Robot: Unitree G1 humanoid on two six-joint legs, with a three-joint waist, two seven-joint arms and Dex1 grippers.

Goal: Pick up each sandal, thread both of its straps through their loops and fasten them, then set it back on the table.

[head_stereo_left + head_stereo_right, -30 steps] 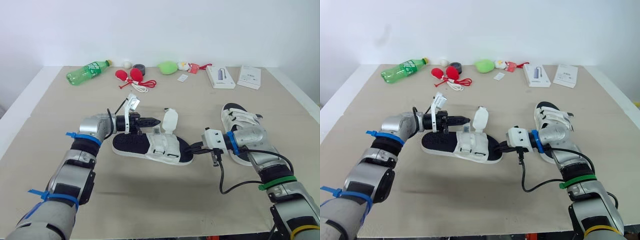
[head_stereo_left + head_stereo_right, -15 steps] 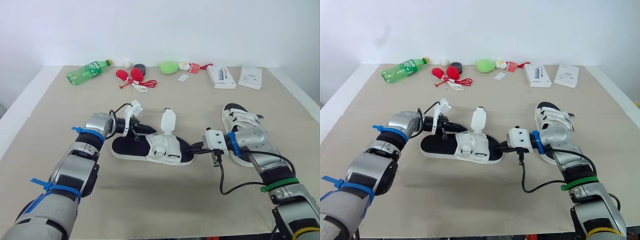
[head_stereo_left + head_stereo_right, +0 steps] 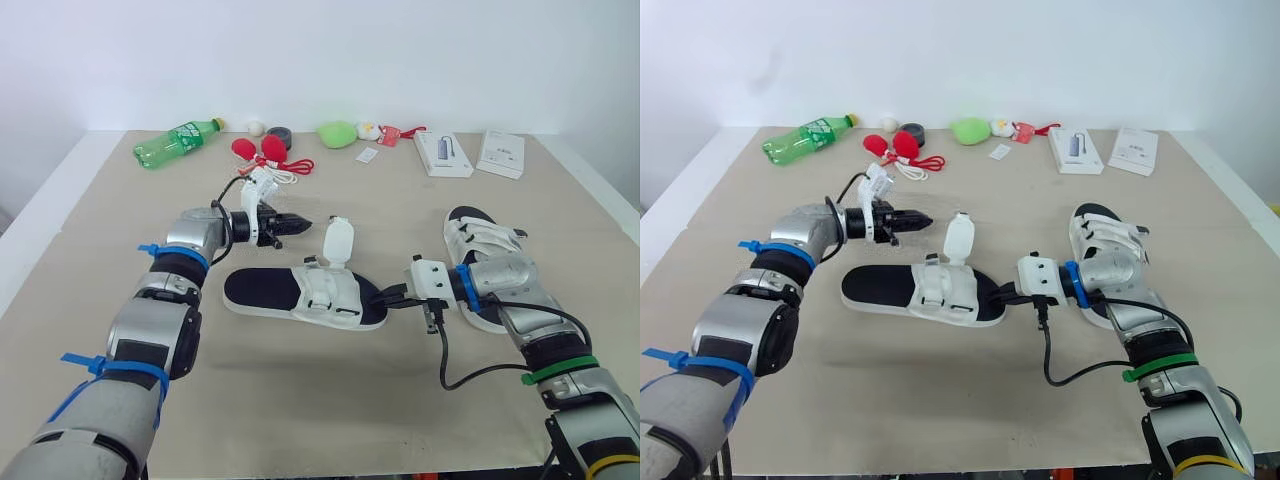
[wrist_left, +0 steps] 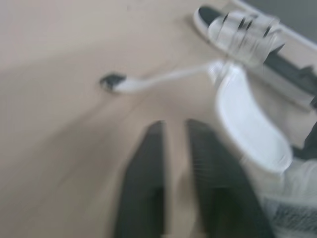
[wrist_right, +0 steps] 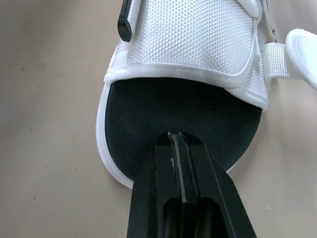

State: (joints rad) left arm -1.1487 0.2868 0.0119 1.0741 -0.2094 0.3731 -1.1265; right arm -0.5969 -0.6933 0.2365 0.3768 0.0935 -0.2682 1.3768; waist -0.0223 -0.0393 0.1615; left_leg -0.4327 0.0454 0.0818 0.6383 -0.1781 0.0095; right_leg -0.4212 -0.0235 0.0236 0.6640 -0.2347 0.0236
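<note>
The sandal (image 3: 300, 293) is laid flat at mid-table, long axis left to right, toe toward the right gripper (image 3: 388, 299), whose fingers are closed together, empty, at the toe. The left gripper (image 3: 297, 221) is held beyond it, fingers narrowly parted, nothing gripped.

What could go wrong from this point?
The right gripper is shut, its tips only at the toe of the open sandal rather than clamping it, so that sandal could slide when the upright strap is pulled. The right forearm covers part of the second sandal and may drag it.
</note>
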